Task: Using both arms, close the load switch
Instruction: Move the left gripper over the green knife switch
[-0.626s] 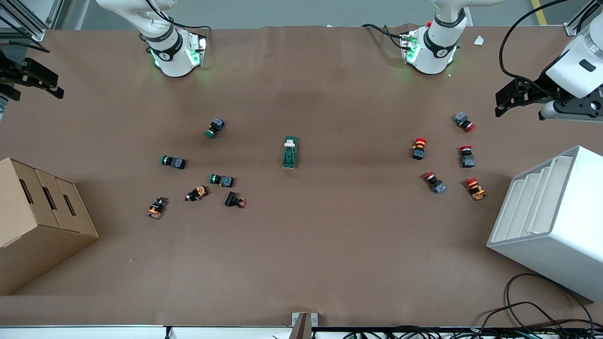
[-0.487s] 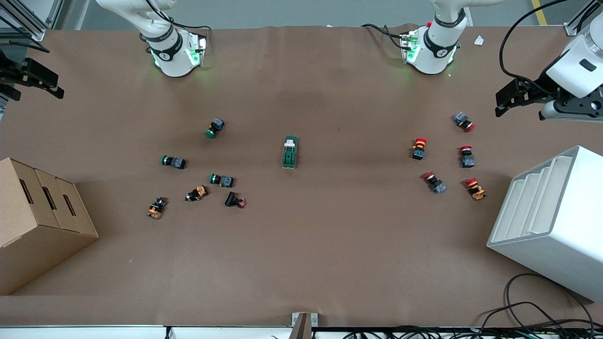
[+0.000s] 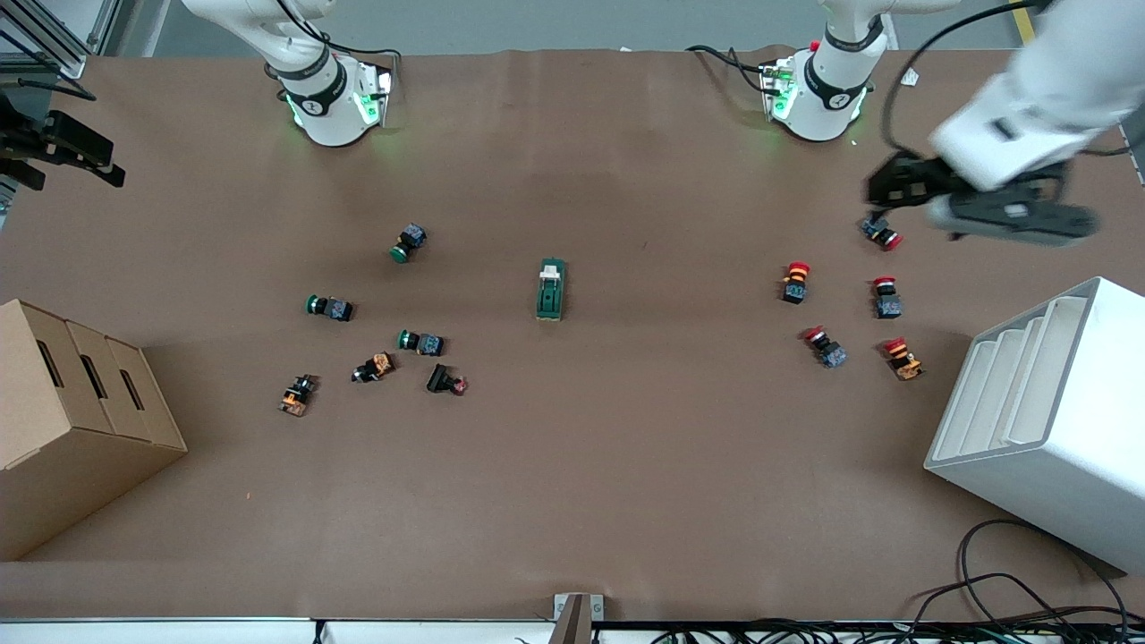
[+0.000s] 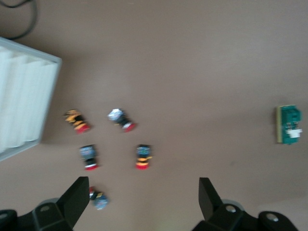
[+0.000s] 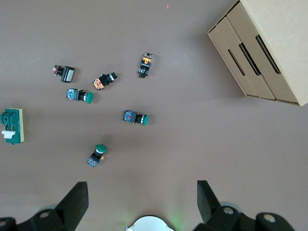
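The load switch (image 3: pixel 551 289), a dark green block with a cream lever, lies at the middle of the table. It also shows in the left wrist view (image 4: pixel 288 124) and the right wrist view (image 5: pixel 11 126). My left gripper (image 3: pixel 887 190) is open and empty in the air, over a red-capped push button (image 3: pixel 882 232) toward the left arm's end (image 4: pixel 143 198). My right gripper (image 3: pixel 85 156) is open and empty, up over the table's edge at the right arm's end (image 5: pixel 139 199). Both are well apart from the switch.
Several red-capped push buttons (image 3: pixel 796 280) lie toward the left arm's end. Several green-capped and black ones (image 3: pixel 420 342) lie toward the right arm's end. A cardboard box (image 3: pixel 72 402) and a white slotted rack (image 3: pixel 1047 420) stand at the table's two ends.
My left arm has swung in from the table's end toward the middle, now over the red-capped buttons. The right gripper has hardly moved. The switch lies as before.
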`<state>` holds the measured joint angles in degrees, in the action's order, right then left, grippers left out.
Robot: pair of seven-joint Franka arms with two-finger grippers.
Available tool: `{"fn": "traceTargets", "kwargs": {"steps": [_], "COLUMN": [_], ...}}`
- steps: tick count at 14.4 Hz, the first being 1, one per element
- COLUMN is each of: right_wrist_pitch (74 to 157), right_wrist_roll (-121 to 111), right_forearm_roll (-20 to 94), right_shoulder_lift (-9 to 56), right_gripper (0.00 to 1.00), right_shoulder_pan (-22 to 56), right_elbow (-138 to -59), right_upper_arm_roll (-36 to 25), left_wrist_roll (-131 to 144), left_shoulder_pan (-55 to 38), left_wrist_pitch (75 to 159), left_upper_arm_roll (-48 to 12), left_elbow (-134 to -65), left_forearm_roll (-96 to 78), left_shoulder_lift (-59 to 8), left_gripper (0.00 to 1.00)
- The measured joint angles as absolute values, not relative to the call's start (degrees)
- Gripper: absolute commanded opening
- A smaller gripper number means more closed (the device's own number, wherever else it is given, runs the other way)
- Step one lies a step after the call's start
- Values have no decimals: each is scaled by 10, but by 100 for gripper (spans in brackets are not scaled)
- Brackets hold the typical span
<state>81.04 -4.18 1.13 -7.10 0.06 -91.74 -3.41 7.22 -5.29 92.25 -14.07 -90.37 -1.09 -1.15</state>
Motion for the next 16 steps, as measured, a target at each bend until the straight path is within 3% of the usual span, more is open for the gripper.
{"fn": "traceTargets", "kwargs": {"steps": [4, 11, 16], "right_wrist_pitch": [808, 803, 803], "right_wrist_roll": [-42, -42, -42], "right_forearm_roll": [11, 11, 11], "right_shoulder_lift": [-71, -71, -71], "right_gripper": [100, 100, 100], "right_shoulder_pan": [1, 1, 1], "right_elbow": [-918, -918, -917], "right_upper_arm_roll": [-35, -34, -34], "left_wrist_roll": [257, 612, 795], "left_shoulder_pan": [-131, -321, -405], "left_wrist_pitch": [995, 1108, 1184], "left_upper_arm_roll": [-192, -197, -197], "left_elbow": [-904, -921, -961], "left_forearm_roll": [-4, 105, 199], "left_shoulder_lift": [-87, -196, -242], "left_gripper": [100, 100, 100]}}
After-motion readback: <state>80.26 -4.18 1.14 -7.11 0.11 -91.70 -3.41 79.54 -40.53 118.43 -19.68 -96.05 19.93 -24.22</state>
